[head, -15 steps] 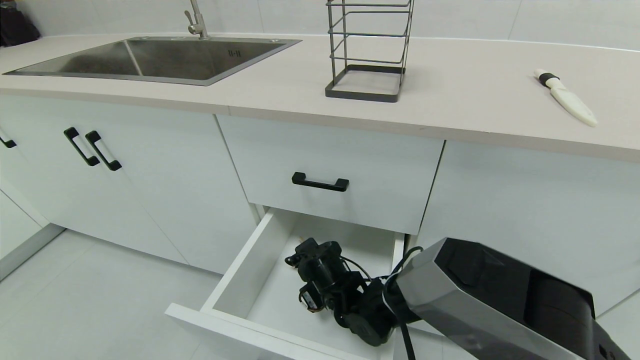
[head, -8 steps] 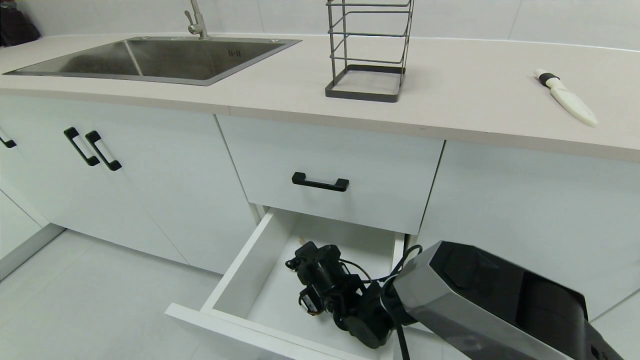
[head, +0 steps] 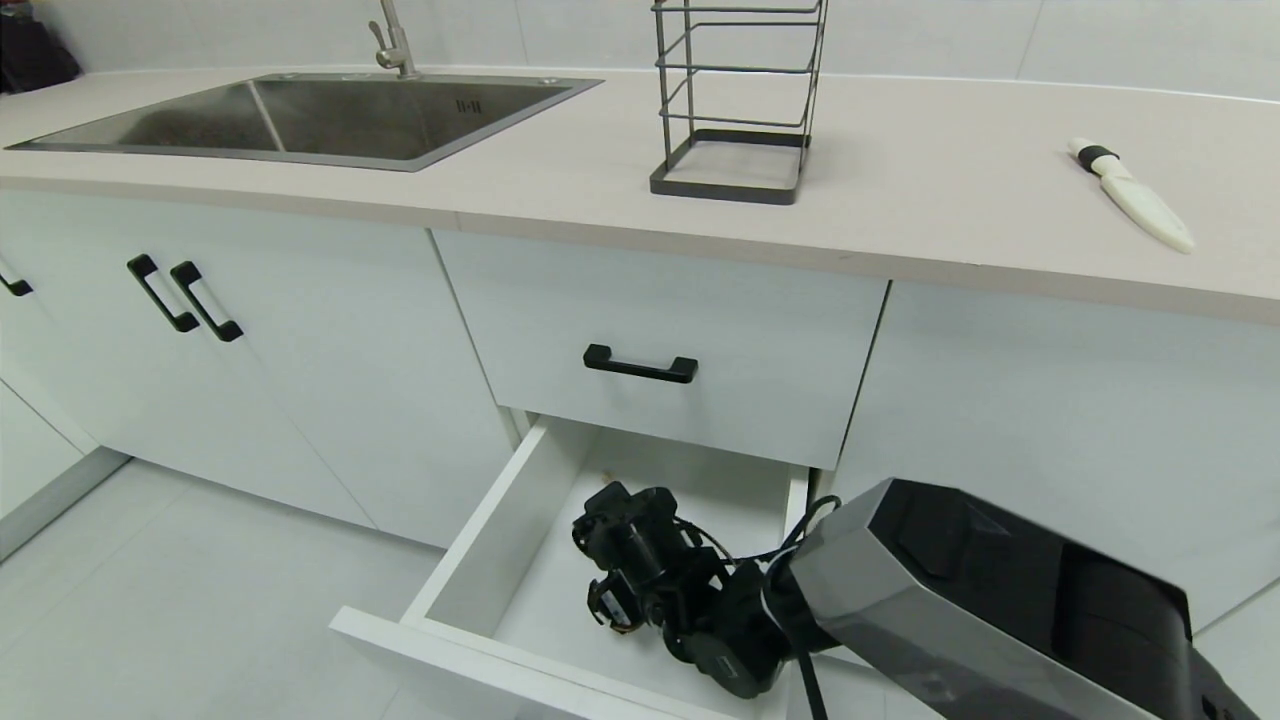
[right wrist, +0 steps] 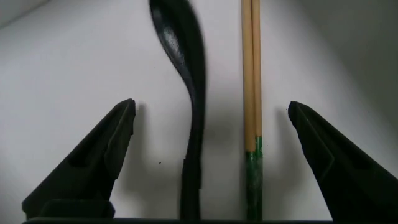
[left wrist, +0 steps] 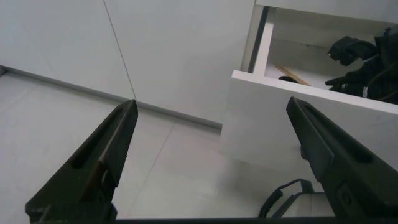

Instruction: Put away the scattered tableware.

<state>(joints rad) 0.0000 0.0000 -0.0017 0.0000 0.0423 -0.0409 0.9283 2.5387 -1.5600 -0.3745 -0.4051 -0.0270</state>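
My right gripper (head: 608, 548) sits low inside the open white drawer (head: 478, 545), fingers spread and holding nothing. Between its fingers (right wrist: 210, 109) lie a black spoon (right wrist: 186, 74) and a pair of wooden chopsticks (right wrist: 250, 81) with green ends, side by side on the drawer floor. A white knife (head: 1130, 195) with a black band lies on the counter at the far right. My left gripper (left wrist: 211, 106) hangs open well above the floor beside the drawer (left wrist: 298, 118), where the chopsticks (left wrist: 292, 73) and the right gripper (left wrist: 364, 62) show.
A dark wire rack (head: 735, 110) stands on the beige counter (head: 900, 150), with a steel sink (head: 300, 115) to its left. A shut drawer with a black handle (head: 640, 365) is right above the open one. Cupboard doors stand to the left.
My right gripper has opened wide in the drawer. The knife and rack have stayed put.
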